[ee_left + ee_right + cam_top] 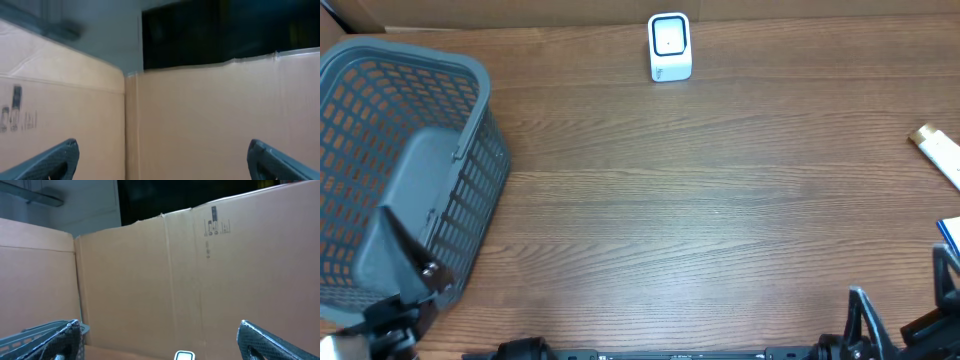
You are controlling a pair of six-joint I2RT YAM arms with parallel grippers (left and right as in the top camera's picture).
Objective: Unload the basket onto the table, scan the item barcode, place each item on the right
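Right gripper (905,312) moving at the near edge of the table (720,200), right-hand corner, jaws spread wide and holding nothing; fingertips (260,340) visible at both lower corners of the right wrist view with cardboard wall (200,280) and the top of the scanner between them. Left gripper (162,160) likewise released and empty, moving at the near left corner beside the grey basket (400,160), aimed at cardboard in its own view.

Item to be scanned, by judgement: the pale box-like object (942,155) at the right table edge, partly cut off by the frame, with a blue-edged object (950,232) just nearer along the same edge. Identity of either not confirmable; no barcode visible.

Lies ahead and slightly outboard of the right gripper, well apart from it; far across the table from the left. Right arm clearly nearer. Long axis appears to run diagonally, near-right to far-left.

Scanner (670,47) upright at the far edge, centre, well apart from item and both grippers.
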